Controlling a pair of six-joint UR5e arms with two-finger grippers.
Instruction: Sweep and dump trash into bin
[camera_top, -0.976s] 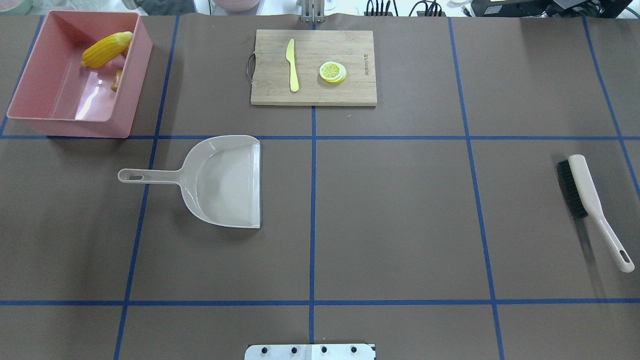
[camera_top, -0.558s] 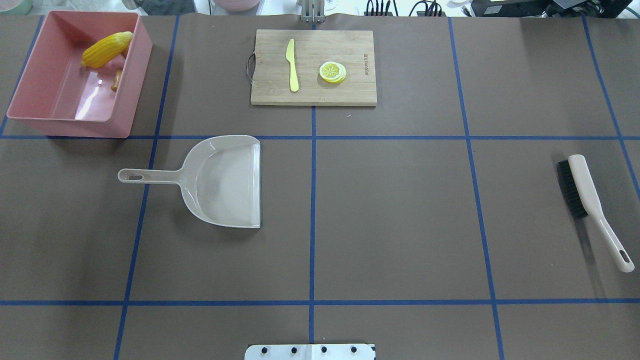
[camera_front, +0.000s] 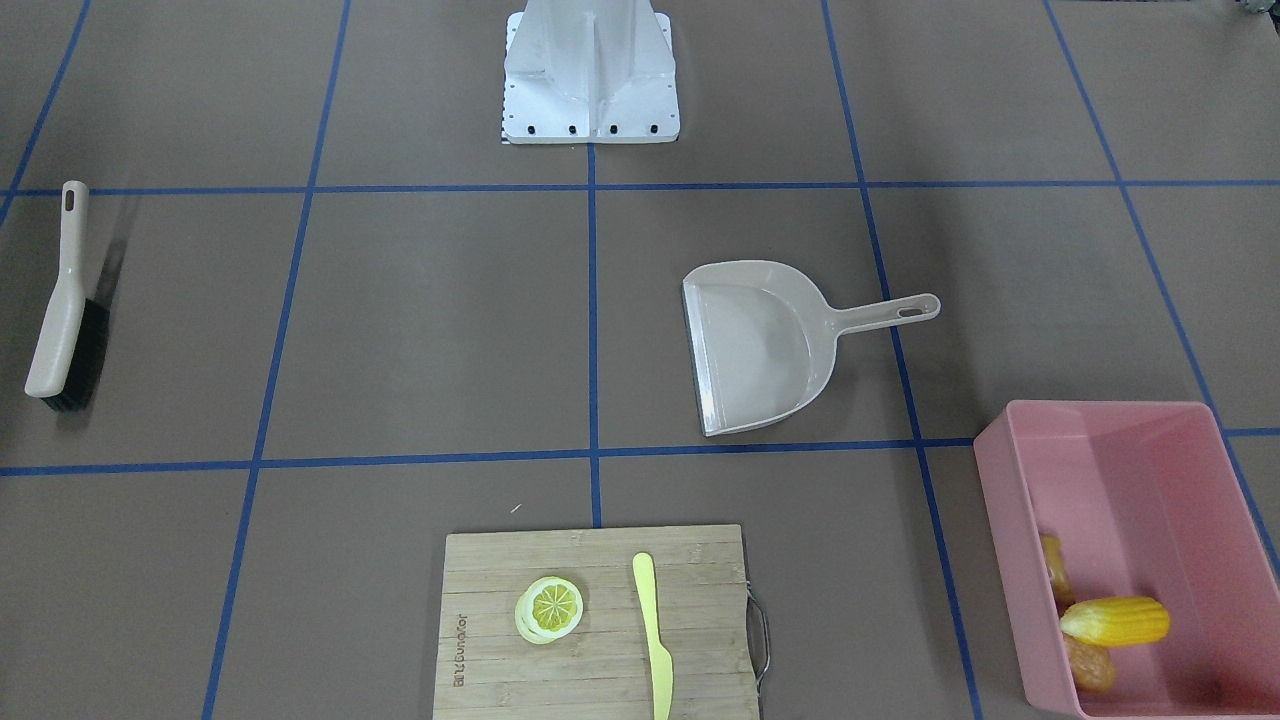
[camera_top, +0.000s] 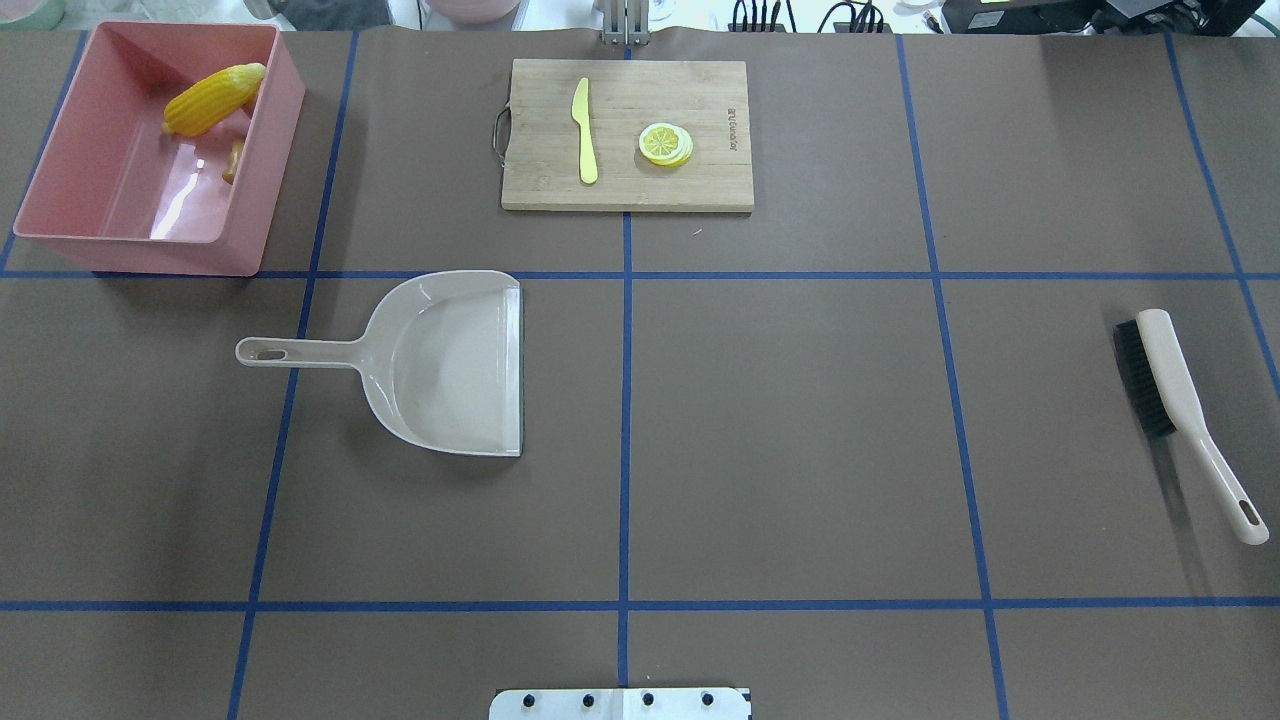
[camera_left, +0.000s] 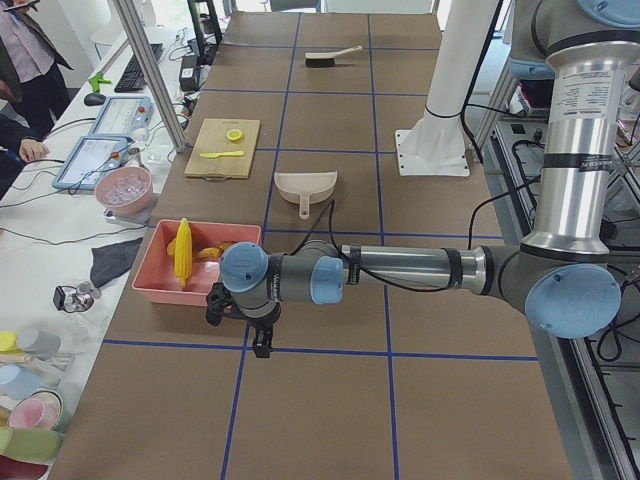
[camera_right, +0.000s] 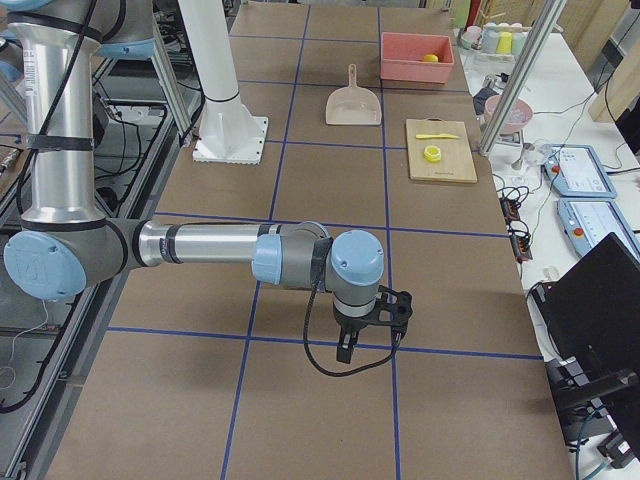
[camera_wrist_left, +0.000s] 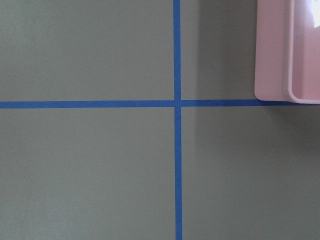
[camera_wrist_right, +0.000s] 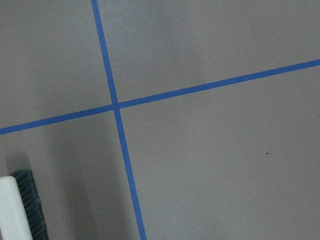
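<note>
- Corn (camera_top: 213, 98) and orange pieces (camera_front: 1088, 665) lie inside the bin (camera_top: 272, 150), which is just beside the left gripper (camera_left: 262, 338).
- The dustpan (camera_top: 450, 365) lies farther from that gripper, past the bin.
- The brush (camera_top: 1170, 400) lies near the right gripper (camera_right: 368, 335).
- Both grippers' jaws are open.

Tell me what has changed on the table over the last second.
Nothing visibly changed. The dustpan, the brush, the cutting board and the pink bin with the corn inside all lie where they were.
</note>
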